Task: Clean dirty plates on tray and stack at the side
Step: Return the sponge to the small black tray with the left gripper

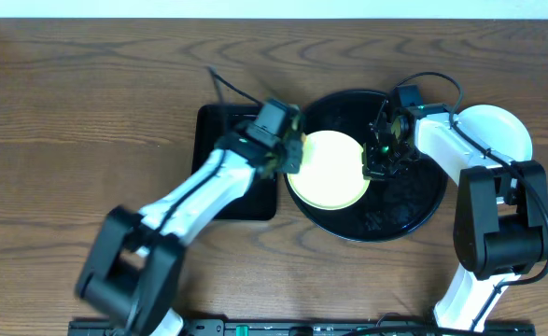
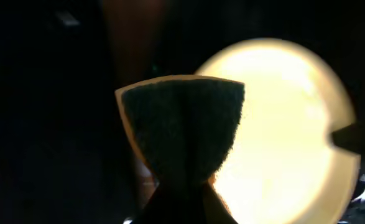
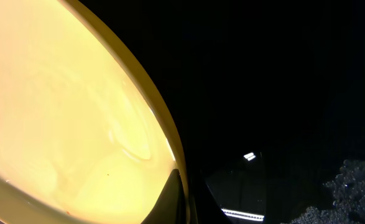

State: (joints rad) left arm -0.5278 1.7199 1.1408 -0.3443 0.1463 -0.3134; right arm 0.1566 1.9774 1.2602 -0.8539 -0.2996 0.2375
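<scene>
A pale yellow plate [image 1: 330,170] lies on the round black tray [image 1: 414,207]. My right gripper [image 1: 377,159] is shut on the plate's right rim; in the right wrist view one finger [image 3: 181,198] lies over the rim of the plate [image 3: 64,112] above the tray [image 3: 281,93]. My left gripper [image 1: 290,149] is shut on a dark green sponge with a yellow edge [image 2: 182,130], held at the plate's left edge [image 2: 288,143]; its fingers [image 2: 181,202] are dark and low in the left wrist view. A pale plate [image 1: 499,131] lies at the right, off the tray.
A smaller rectangular black tray [image 1: 219,126] sits left of the round tray, under my left arm. Wet specks or foam [image 3: 356,186] lie on the round tray's right part. The table is brown wood [image 1: 87,112].
</scene>
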